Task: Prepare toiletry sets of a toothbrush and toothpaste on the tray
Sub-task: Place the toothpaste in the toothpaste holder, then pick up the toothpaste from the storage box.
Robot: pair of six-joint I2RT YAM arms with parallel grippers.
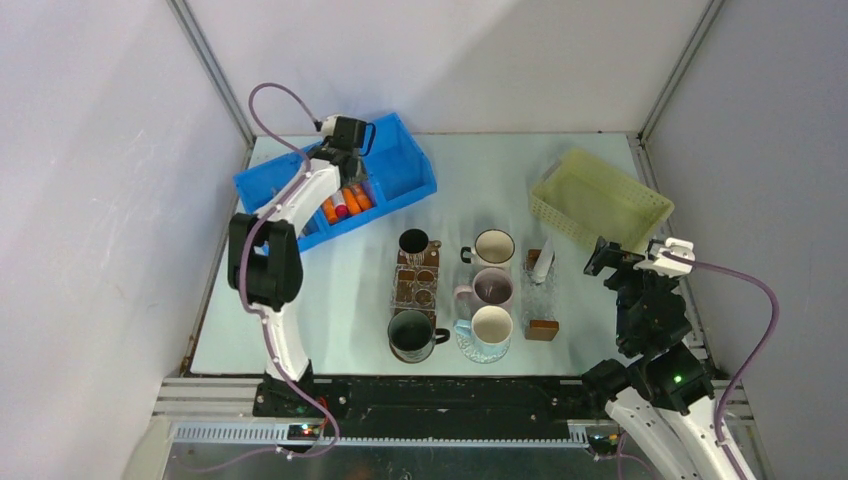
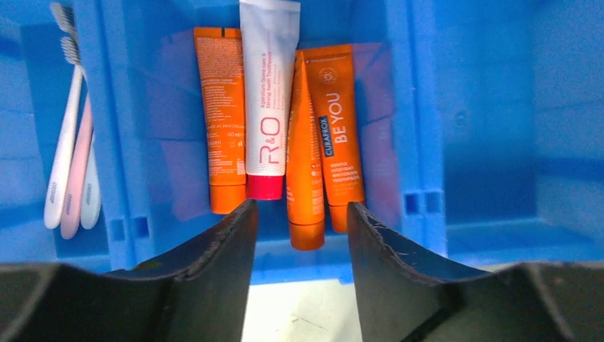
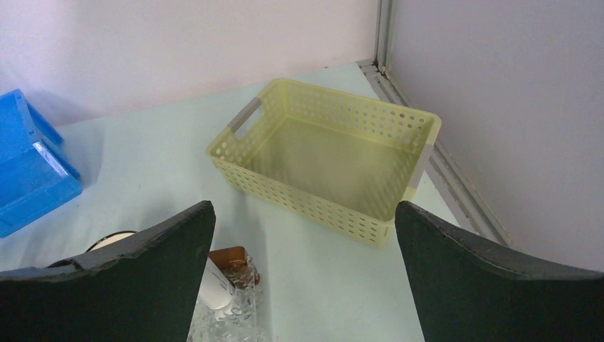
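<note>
Orange toothpaste tubes (image 2: 340, 135) and a white one (image 2: 267, 92) lie side by side in a blue bin (image 1: 400, 165) at the back left. Pale pink and white toothbrushes (image 2: 68, 142) lie in the compartment to their left. My left gripper (image 2: 299, 214) hovers at the bin's near wall, jaws partly apart with nothing clamped; an orange tube's cap shows just beyond the gap. A clear tray with brown ends (image 1: 541, 300) right of centre holds a leaning white tube (image 1: 541, 265). My right gripper (image 3: 303, 214) stands wide open and empty beside it.
A pale yellow perforated basket (image 3: 335, 153) sits at the back right corner. Several mugs (image 1: 490, 288) and another clear brown-lidded box (image 1: 415, 285) crowd the middle of the table. Metal frame rails run along the table's sides.
</note>
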